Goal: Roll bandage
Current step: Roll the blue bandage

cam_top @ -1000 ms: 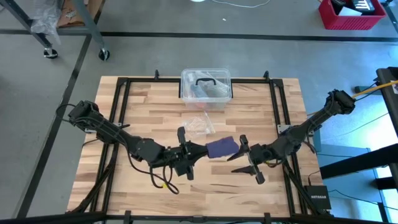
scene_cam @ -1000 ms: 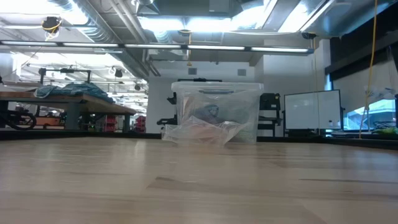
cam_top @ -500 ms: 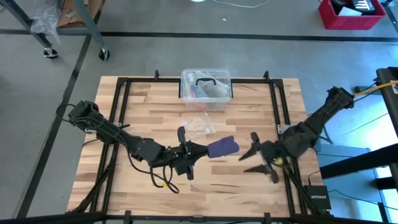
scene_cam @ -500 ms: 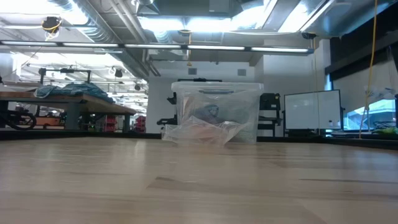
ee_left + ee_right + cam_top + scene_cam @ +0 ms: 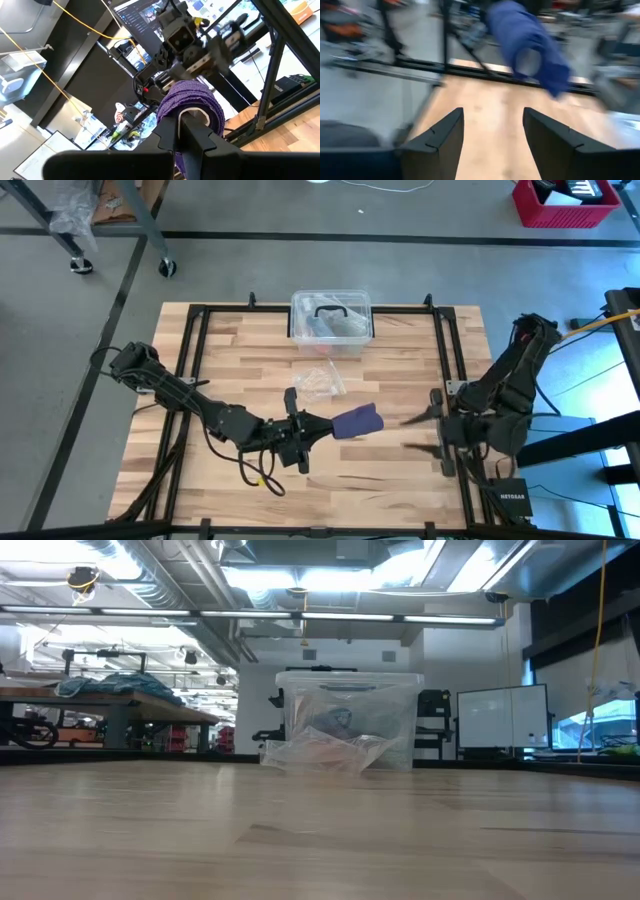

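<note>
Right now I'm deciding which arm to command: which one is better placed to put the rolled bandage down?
Left. Its end effector is shut on the rolled dark navy-purple fabric bandage, held above the wooden table. The right end effector is open, empty and off by the table's right edge.

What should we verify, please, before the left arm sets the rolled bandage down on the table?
1. Left claw gripping the bandage: ok, shut on one end of the roll.
2. Bandage rolled up: ok, the left wrist view shows a tight purple roll.
3. Right claw clear of the bandage: ok, open near the table's right edge.
4. Plastic wrapper out of the way: ok, it lies apart, toward the clear box.
5. Roll's height above the table: still high.
</note>
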